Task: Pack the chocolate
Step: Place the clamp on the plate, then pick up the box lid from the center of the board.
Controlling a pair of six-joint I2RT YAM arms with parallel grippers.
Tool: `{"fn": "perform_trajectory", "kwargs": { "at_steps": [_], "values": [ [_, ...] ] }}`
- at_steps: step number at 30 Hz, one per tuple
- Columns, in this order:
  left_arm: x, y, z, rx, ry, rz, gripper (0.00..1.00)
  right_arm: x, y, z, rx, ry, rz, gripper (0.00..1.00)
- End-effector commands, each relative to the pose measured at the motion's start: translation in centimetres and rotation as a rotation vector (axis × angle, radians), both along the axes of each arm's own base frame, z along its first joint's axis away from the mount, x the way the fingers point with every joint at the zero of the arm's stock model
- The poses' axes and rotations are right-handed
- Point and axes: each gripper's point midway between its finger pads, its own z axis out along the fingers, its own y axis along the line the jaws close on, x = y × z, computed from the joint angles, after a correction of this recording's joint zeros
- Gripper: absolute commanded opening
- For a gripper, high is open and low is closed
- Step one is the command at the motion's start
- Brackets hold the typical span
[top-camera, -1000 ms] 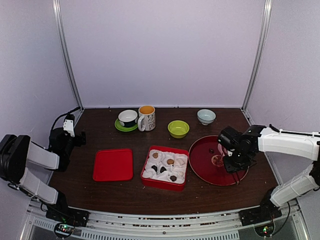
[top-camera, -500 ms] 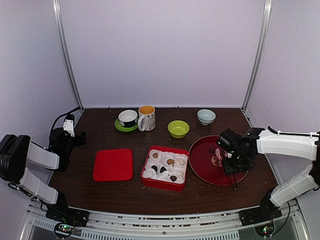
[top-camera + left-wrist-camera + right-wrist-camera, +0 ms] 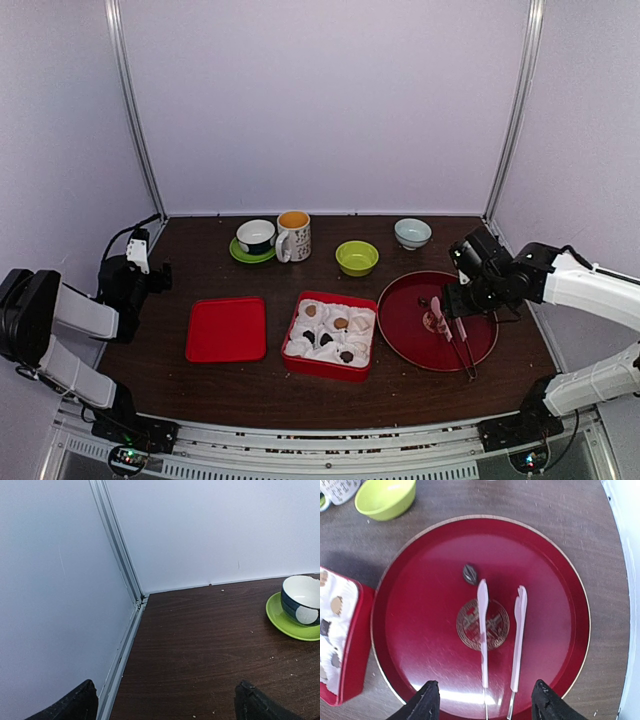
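Above the red plate (image 3: 555, 570) the right hand (image 3: 487, 707) hangs with its fingers spread wide and nothing between them. Directly under it a pair of pink tongs (image 3: 483, 630) lies flat on the plate, both arms pointing away from the hand. Just beyond the tip of the left arm, close to it but apparently not touching, sits one dark oval chocolate (image 3: 470, 573), the only loose piece on the plate. To the left on the table (image 3: 400, 390), the red box (image 3: 322, 366) holds the other chocolates in white paper cups, and its flat red lid (image 3: 226, 329) lies beside it. Far off at the table's left edge, the left hand (image 3: 165, 710) is parked, fully spread and empty. The step in hand appears to be moving the last piece from plate to box. The next move probably calls for the right hand to lower, close on the tongs near their joined end without skidding them across the slick plate, pinch the small sweet and carry it to a free cup.
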Motion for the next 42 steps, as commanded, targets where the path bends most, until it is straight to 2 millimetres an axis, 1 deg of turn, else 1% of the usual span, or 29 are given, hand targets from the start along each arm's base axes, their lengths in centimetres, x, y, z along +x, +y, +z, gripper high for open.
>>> {"fn": "perform_trajectory", "kwargs": {
  "at_steps": [1, 9, 13, 21, 24, 26, 28, 31, 32, 33, 36, 38, 39, 42],
  "values": [
    [0.4, 0.2, 1.6, -0.003, -0.064, 0.002, 0.98, 2.1, 0.6, 2.8, 0.024, -0.123, -0.005, 0.64],
    [0.4, 0.2, 1.7, -0.003, -0.064, 0.002, 0.98, 3.6, 1.2, 4.7, 0.085, -0.255, -0.012, 0.64],
    [0.4, 0.2, 1.6, -0.003, -0.063, 0.002, 0.98, 4.3, 1.8, 4.8, 0.093, -0.285, 0.012, 0.64],
    [0.4, 0.2, 1.7, -0.004, -0.064, 0.003, 0.98, 4.8, 3.6, 3.2, 0.109, -0.236, 0.069, 0.64],
    [0.4, 0.3, 1.6, -0.005, -0.063, 0.004, 0.98, 4.5, 4.9, 2.3, 0.165, -0.186, 0.099, 0.64],
    [0.4, 1.0, 1.7, -0.014, -0.063, 0.046, 0.98, 4.2, 6.2, 1.5, 0.215, -0.143, 0.129, 0.65],
    [-0.1, 1.8, 1.8, -0.021, -0.077, 0.098, 0.98, 4.0, 7.1, 0.6, 0.246, -0.106, 0.146, 0.65],
    [-1.3, 3.7, 2.7, -0.059, -0.119, 0.220, 0.98, 4.1, 7.7, -0.1, 0.255, -0.087, 0.150, 0.65],
    [-1.5, 3.9, 3.2, -0.060, -0.128, 0.229, 0.98, 4.2, 7.9, -0.2, 0.260, -0.082, 0.155, 0.65],
    [-1.7, 3.6, 3.8, -0.054, -0.137, 0.215, 0.98, 4.2, 8.1, -0.2, 0.266, -0.079, 0.160, 0.65],
    [-1.9, 2.7, 4.5, -0.071, -0.084, 0.169, 0.98, 4.4, 8.7, -0.1, 0.282, -0.080, 0.171, 0.65],
    [-2.2, 1.9, 3.9, -0.128, 0.058, 0.143, 0.98, 4.5, 8.9, -0.1, 0.289, -0.078, 0.177, 0.65],
    [-1.9, 1.6, 4.7, -0.153, 0.097, 0.134, 0.98, 4.5, 9.1, -0.1, 0.293, -0.076, 0.182, 0.65],
    [-2.9, 1.6, 3.9, -0.271, 0.230, 0.186, 0.98, 4.7, 9.4, -0.4, 0.292, -0.068, 0.188, 0.65]
  ]
}}
